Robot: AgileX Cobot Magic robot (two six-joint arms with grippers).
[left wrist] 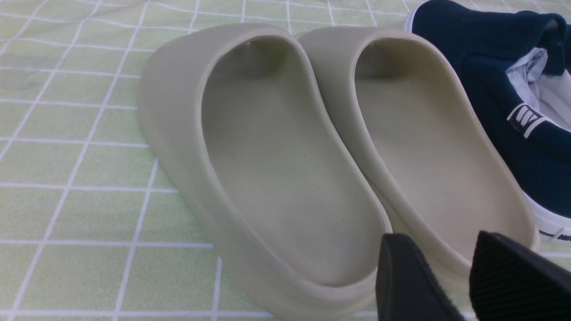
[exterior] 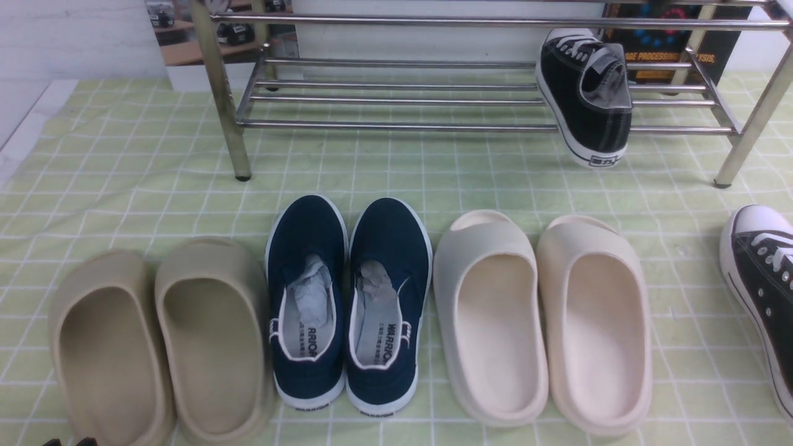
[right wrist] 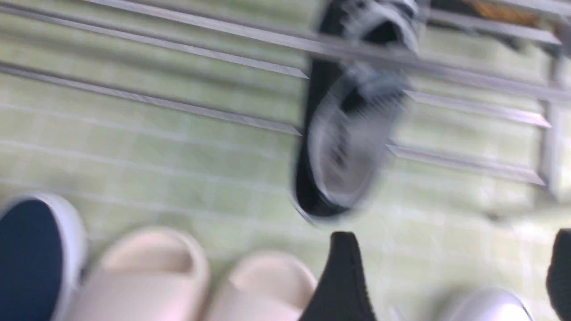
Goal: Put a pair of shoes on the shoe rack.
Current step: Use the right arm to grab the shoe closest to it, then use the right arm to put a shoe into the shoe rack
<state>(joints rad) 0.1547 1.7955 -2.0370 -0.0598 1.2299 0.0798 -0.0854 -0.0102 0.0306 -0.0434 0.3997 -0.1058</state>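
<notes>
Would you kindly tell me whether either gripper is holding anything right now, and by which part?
Nothing is held. The right gripper is open, clear of the black sneaker on the shoe rack; the left gripper is empty too.

My right wrist view is badly blurred: the black sneaker (right wrist: 343, 147) lying across the shoe rack (right wrist: 178, 104) bars is a smear, and I can't make out its laces. In my front view, at four o'clock, the other sneaker (exterior: 759, 279) runs off the edge, heel unseen. At twelve o'clock the rack's top is cropped.
</notes>
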